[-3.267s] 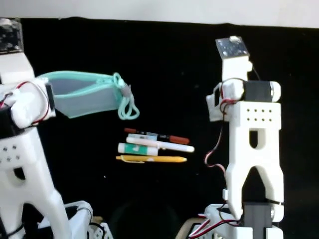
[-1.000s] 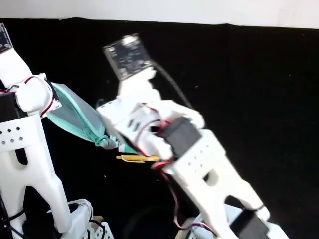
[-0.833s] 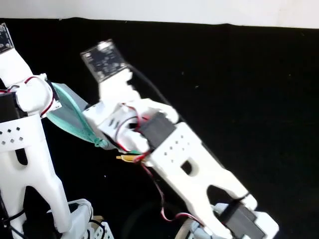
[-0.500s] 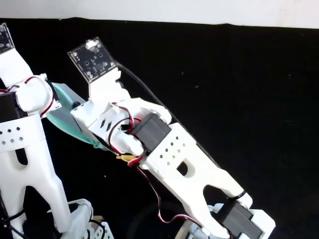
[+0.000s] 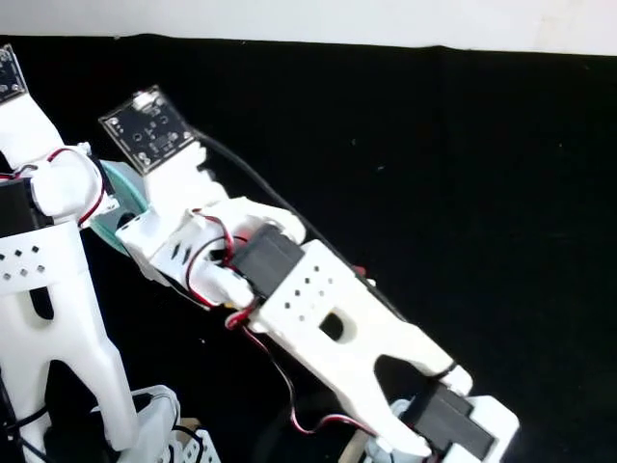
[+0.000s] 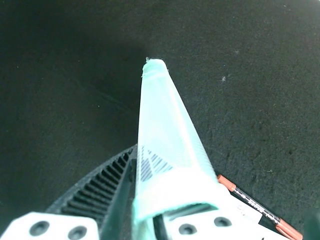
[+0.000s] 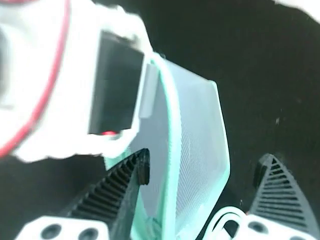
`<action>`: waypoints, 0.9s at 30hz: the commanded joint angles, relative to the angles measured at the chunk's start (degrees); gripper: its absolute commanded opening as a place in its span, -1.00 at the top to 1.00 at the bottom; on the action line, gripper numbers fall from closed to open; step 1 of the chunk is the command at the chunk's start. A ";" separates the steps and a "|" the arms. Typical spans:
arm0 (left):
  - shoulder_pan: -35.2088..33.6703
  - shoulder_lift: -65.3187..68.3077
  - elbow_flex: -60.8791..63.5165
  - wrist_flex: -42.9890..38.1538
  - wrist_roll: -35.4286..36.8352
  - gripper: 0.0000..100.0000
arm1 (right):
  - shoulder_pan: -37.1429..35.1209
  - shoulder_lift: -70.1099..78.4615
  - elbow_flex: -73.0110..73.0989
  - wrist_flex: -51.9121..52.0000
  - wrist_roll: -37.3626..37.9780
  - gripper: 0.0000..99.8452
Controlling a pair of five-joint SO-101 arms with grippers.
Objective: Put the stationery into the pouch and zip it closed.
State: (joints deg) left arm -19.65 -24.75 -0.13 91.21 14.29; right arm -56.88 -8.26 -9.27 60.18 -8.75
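Note:
A teal mesh pouch (image 6: 165, 150) is held off the black table, with my left gripper (image 6: 160, 205) shut on its end. From above, the pouch (image 5: 123, 188) shows as a teal strip beside the left arm (image 5: 48, 251). My right arm (image 5: 308, 299) lies diagonally across the table, over the pens. My right gripper (image 7: 202, 162) is open, and the pouch (image 7: 197, 145) hangs between its ribbed fingers (image 7: 125, 185). A red-and-black pen (image 6: 252, 205) lies on the table under the pouch. Its red end (image 5: 362, 273) peeks out past the right arm.
The left arm's white and black motor housing (image 7: 75, 85) sits close against the pouch and my right gripper. The black table (image 5: 463, 174) stretches out to the right and far side. A white wall strip (image 5: 386, 19) borders the back.
The left arm tilted the pouch downward. The right arm swung from the right side across to the left, covering the pens and bringing its gripper around the pouch.

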 commanded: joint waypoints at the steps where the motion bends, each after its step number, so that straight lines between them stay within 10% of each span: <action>1: -0.31 -0.48 -0.22 -0.44 -0.35 0.99 | 0.92 0.84 -1.19 -0.84 -0.18 0.33; 9: -0.31 -0.48 -0.04 -0.44 -0.35 0.99 | 3.38 2.42 -0.92 -0.84 -0.09 0.36; 18: -0.31 -0.48 0.04 -0.44 -0.35 0.99 | 3.56 2.51 -0.84 -1.10 -0.09 1.00; 27: -0.40 -0.57 -0.13 -0.35 -0.35 0.99 | 3.65 2.42 -0.75 -0.40 -0.09 0.99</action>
State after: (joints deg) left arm -19.65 -24.75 -0.13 91.21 14.20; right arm -53.45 -5.54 -9.27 60.18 -8.75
